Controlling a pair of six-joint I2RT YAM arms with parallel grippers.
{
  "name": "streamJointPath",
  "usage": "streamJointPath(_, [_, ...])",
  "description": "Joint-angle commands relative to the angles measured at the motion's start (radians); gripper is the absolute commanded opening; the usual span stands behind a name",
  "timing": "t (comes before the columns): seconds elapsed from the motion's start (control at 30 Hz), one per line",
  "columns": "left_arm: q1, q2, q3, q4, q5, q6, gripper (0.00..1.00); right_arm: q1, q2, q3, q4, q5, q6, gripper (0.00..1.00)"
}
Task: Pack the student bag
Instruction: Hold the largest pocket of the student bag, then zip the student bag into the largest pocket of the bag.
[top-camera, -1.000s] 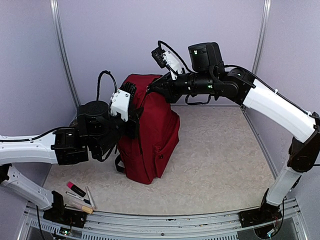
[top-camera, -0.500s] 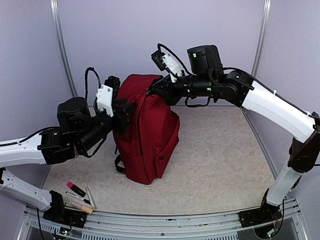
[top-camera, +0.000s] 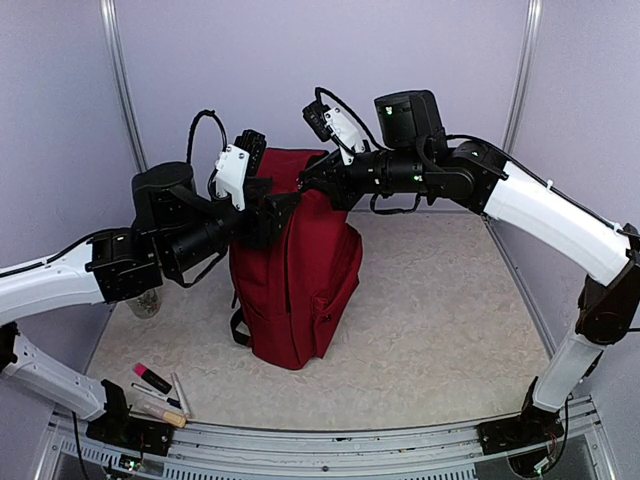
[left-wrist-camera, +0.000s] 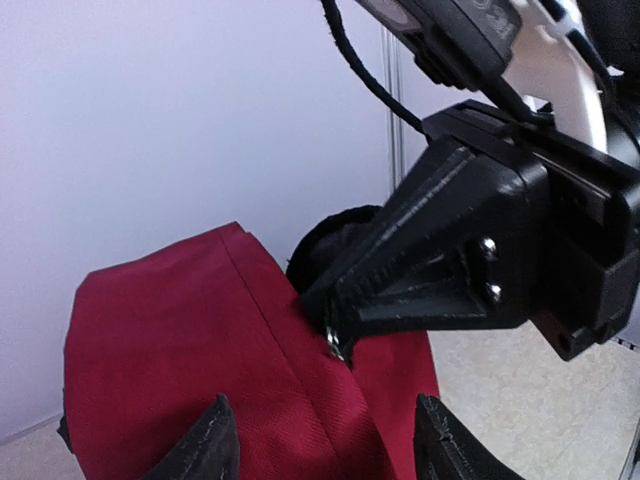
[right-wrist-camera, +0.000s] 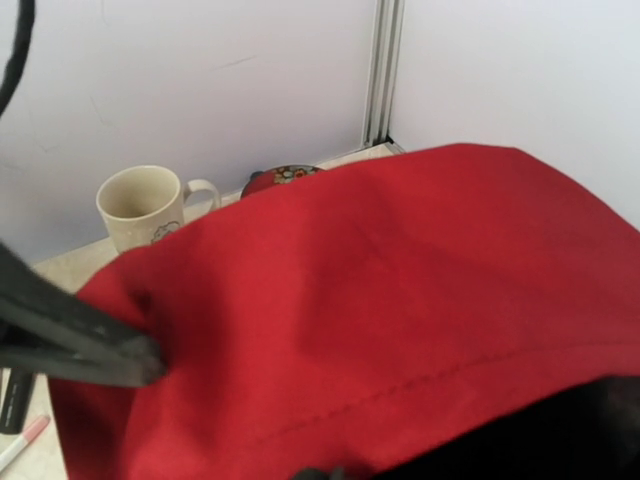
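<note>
Student bag stands upright on the table, left of centre, between the two arms; long axis vertical, top up; front pocket faces right and toward the near edge; straps hang low on its left side.

Right gripper reaches in from the right and is clamped tight on the top seam of the bag, a small metal ring showing just at its tips.

Left gripper is at the top left of the bag; fingers stand well apart, red cloth showing between them and nothing held; whether they touch the cloth I cannot tell.

Overhead view: gives the whole bag, its stance and both arms meeting at its top; also a pink marker and other pens lying near the left arm's base, well apart from the bag.

Left wrist view: the only one that shows the right gripper's pinch on the seam close up.

Right wrist view: red cloth fills most of it; beyond the bag a cream mug stands upright by the wall, handle to the right; beside it a small patterned object, too hidden to tell.
</note>
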Motion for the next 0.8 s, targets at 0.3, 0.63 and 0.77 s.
streamJointPath(0.3, [0.067, 0.103, 0.097, -0.104, 0.088, -0.035, 0.47, 0.006, -0.025, 0.004, -0.011, 0.036, -0.001, 0.00])
streamJointPath(0.63, [0.076, 0.021, 0.024, -0.051, 0.078, -0.061, 0.00, -0.108, -0.079, -0.029, -0.042, 0.124, 0.041, 0.00])
streamJointPath(0.77, [0.075, 0.003, 0.014, -0.062, 0.099, -0.063, 0.00, -0.215, -0.099, -0.034, -0.027, 0.123, 0.039, 0.00])
